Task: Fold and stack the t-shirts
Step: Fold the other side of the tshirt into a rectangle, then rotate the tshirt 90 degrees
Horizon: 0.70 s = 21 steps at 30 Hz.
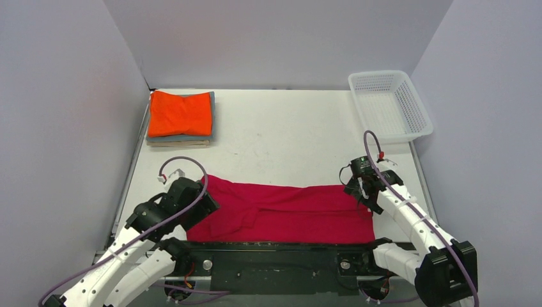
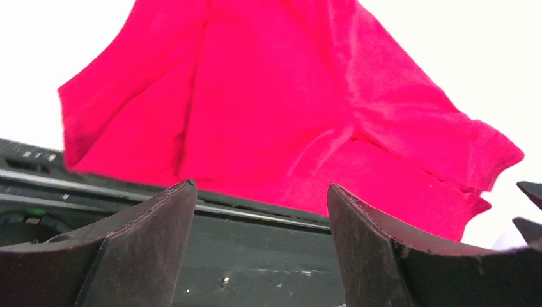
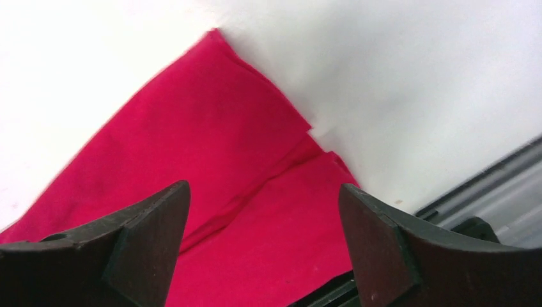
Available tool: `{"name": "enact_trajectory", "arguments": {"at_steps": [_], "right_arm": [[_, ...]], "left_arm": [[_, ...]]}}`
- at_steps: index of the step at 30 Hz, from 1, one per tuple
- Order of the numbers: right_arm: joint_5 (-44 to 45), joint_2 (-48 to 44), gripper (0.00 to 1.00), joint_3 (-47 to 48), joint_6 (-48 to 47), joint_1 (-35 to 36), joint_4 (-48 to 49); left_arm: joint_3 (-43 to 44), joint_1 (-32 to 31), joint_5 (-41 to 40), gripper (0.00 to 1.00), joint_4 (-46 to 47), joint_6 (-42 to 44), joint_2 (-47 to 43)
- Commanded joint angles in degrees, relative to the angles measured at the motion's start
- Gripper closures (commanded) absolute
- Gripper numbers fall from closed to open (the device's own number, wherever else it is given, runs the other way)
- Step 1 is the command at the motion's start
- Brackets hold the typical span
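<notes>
Your white tabletop (image 1: 281, 134) sits between grey walls (image 1: 64, 96), crimson t-shirt (image 1: 300, 211) spread along its near edge. Your left pincer (image 2: 259, 192) and right pincer (image 3: 263, 188) both gape, gripping nothing

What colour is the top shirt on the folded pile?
The shirt is bright orange, best in the top external view.

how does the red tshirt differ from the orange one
The large crimson-red cloth t-shirt lies spread in a long wrinkled band at the near edge; the bright orange cloth t-shirt is folded into a rectangle at the far left. The red one rests on the table; the orange one tops a stack. Both are plain.
</notes>
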Motion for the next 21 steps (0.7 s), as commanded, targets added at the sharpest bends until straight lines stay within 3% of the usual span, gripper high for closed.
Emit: {"name": "enact_trajectory", "arguments": {"at_steps": [1, 7, 11, 17, 21], "right_arm": [[-8.23, 0.05, 0.19, 2.40, -5.60, 1.16, 5.26], [-24.00, 10.77, 0.19, 1.75, -9.14, 2.92, 22.74], [-21.58, 19.46, 0.19, 2.54, -8.05, 2.77, 26.03], [-21.15, 20.96, 0.19, -1.67, -7.14, -1.50, 26.13], [-26.18, 19.73, 0.19, -5.13, -8.67, -7.29, 28.67]], "left_arm": [[1.51, -0.19, 3.22, 0.15, 16.43, 7.00, 6.96], [1.24, 0.36, 3.53, 0.13, 36.93, 10.39, 26.30], [1.46, 3.03, 0.51, 0.12, 44.03, 10.80, 37.79], [-1.18, 11.01, 3.75, 0.13, 47.26, 9.47, 48.77], [-0.91, 13.46, 3.99, 0.13, 47.01, 8.61, 52.83]]}}
